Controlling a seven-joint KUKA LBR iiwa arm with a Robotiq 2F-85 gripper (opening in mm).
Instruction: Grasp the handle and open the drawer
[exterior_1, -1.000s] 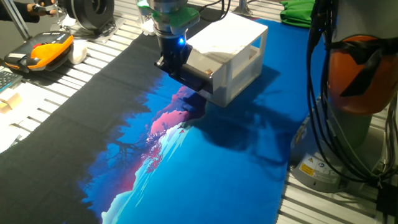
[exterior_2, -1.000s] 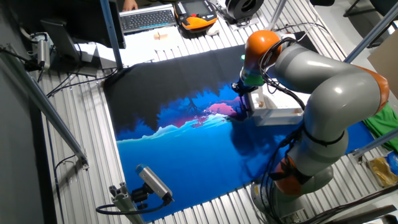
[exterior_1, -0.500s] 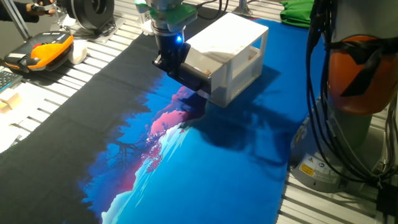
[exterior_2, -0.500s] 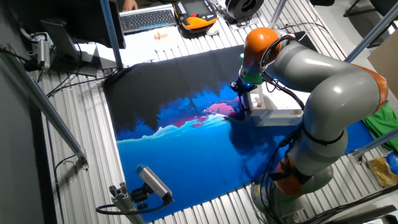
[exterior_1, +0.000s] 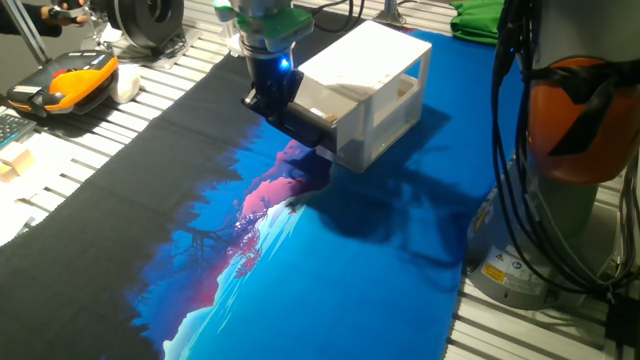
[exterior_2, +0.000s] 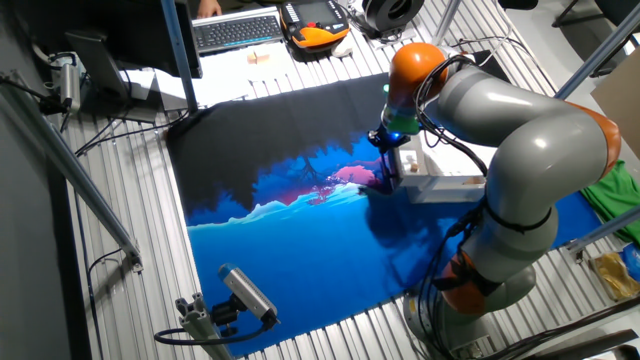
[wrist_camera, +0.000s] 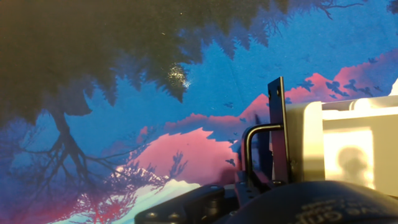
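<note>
**Gripper at the drawer handle**

One fixed view: The white cabinet (exterior_1: 375, 85) sits on the printed mat (exterior_1: 330, 260) at about 1 o'clock from frame centre. The drawer (exterior_1: 318, 102) projects slightly from the cabinet's 9 o'clock face. The handle (exterior_1: 305, 127) runs as a black bar along the drawer front. The gripper (exterior_1: 275, 100) descends from 12 o'clock and meets the handle's upper-left end. An orange-and-black pendant (exterior_1: 65, 82) lies at 10 o'clock.

The other fixed view: The arm (exterior_2: 500, 140) reaches from 4 o'clock. The gripper (exterior_2: 387, 172) stands at the cabinet's (exterior_2: 440, 183) 9 o'clock side, over the mat (exterior_2: 290, 260). A keyboard (exterior_2: 236, 30) lies at 11 o'clock.

Hand view: The handle (wrist_camera: 255, 155) appears as a bent black bar at 4 o'clock, fixed to the black edge of the drawer (wrist_camera: 348, 149). The fingers are not clearly visible; whether they clamp the handle cannot be told.
</note>
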